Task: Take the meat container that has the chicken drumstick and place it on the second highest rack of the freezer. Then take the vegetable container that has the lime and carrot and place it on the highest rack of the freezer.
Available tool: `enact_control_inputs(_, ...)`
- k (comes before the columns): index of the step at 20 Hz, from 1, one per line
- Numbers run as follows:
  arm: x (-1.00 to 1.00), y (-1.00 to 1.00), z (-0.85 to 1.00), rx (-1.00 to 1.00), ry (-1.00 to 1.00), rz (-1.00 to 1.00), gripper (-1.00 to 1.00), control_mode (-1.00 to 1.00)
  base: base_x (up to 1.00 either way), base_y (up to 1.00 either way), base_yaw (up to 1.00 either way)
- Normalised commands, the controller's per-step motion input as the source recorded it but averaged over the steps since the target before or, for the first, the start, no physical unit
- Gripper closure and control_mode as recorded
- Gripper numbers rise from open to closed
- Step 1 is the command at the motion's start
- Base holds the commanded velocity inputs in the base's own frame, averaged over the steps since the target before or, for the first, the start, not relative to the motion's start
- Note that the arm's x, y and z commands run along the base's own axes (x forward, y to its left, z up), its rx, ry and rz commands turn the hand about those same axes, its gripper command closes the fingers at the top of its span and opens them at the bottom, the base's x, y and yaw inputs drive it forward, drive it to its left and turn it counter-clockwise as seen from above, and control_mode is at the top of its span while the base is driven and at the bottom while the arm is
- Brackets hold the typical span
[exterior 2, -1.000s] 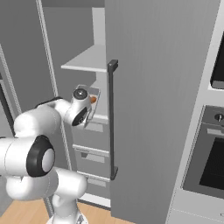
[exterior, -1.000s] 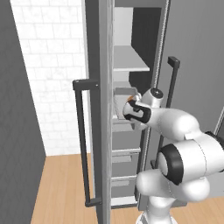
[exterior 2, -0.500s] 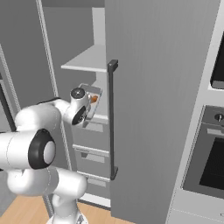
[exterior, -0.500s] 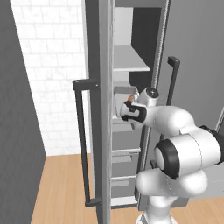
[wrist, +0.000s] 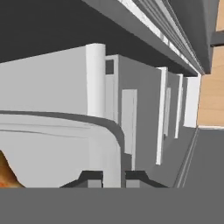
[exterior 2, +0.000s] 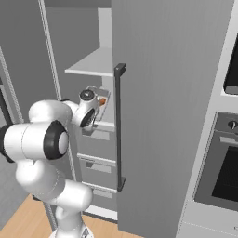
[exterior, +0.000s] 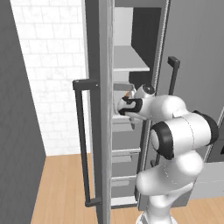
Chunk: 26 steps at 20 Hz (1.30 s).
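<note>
My gripper (wrist: 113,177) is shut on the rounded rim of the pale grey meat container (wrist: 52,144), one dark fingertip on each side of its wall. The orange-brown chicken drumstick (wrist: 6,175) lies inside, at the lower left of the hand view. From the base views, the container (exterior 2: 100,97) with its orange speck is held inside the open freezer (exterior 2: 162,93), under the highest rack (exterior 2: 93,64) and just above the second highest rack (exterior 2: 106,125). My hand (exterior: 128,106) reaches in past the door edge. The vegetable container is out of view.
Grey drawers (exterior 2: 96,166) sit under the lower shelf. The freezer door's dark bar handle (exterior 2: 119,126) stands left of my arm. Another tall door with a bar handle (exterior: 82,141) is on the right, and a black-fronted oven (exterior 2: 225,173) further right.
My hand has moved slightly deeper into the freezer with the container, and the elbow has swung a little. The grip has stayed shut.
</note>
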Motion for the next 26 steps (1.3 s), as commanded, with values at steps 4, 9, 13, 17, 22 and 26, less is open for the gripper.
enact_control_inputs(4,0.69,0.0,0.0,0.0,0.0,0.0,1.0,-1.0,0.0,0.0,0.0)
enact_control_inputs(9,0.64,0.0,0.0,0.0,0.0,0.0,-1.0,-1.0,0.0,0.0,0.0)
enact_control_inputs(13,0.62,0.0,0.0,0.0,-0.01,-0.05,-1.0,-1.0,0.0,0.0,0.0)
enact_control_inputs(17,0.14,0.0,0.0,0.0,-0.09,-0.15,-1.0,-1.0,0.0,0.0,0.0)
enact_control_inputs(22,-0.13,0.16,0.0,0.02,-0.17,-0.17,-1.0,-1.0,0.0,0.0,0.0)
enact_control_inputs(26,-0.93,0.04,0.02,0.22,-0.04,-0.05,-1.0,-1.0,0.0,0.0,0.0)
